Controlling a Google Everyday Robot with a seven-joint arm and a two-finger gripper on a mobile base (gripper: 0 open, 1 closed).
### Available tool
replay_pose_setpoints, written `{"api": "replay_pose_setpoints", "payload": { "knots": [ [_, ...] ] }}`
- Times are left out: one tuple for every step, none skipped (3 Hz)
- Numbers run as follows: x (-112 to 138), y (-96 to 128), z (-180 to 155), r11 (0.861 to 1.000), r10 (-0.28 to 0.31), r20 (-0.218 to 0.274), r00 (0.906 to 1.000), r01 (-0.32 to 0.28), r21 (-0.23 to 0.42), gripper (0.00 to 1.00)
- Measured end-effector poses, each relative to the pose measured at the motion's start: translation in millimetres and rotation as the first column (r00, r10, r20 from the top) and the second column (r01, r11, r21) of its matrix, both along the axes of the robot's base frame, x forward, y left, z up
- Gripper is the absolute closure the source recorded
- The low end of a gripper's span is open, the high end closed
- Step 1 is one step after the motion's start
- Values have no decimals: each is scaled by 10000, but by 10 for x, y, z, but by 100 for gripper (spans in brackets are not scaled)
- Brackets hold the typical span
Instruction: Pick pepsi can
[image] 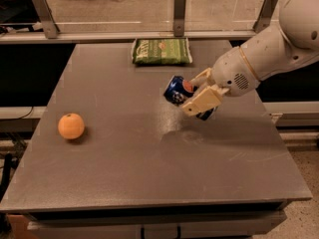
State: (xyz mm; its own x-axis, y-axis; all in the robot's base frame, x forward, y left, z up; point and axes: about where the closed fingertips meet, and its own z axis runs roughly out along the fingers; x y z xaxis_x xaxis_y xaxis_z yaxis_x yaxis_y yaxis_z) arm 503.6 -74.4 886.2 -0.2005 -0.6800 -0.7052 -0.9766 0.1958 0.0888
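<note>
Our gripper (198, 96) is clamped across the pepsi can (177, 89), holding it sideways above the table (124, 173) right of centre, so we'd call it picked.

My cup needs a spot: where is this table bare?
Bare: the front strip nearer than the orange and gripper, and the back-left corner beside the green bag. Crowded: right middle, where the gripper holds the pepsi can.

No legible text; round logo on pepsi can (178, 89), in jaws above table (124, 178).
</note>
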Motion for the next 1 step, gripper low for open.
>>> {"api": "replay_pose_setpoints", "payload": {
  "knots": [
    [-67, 187, 162, 9960, 219, -183, 9996, -202, 873, 100]
  ]
}}
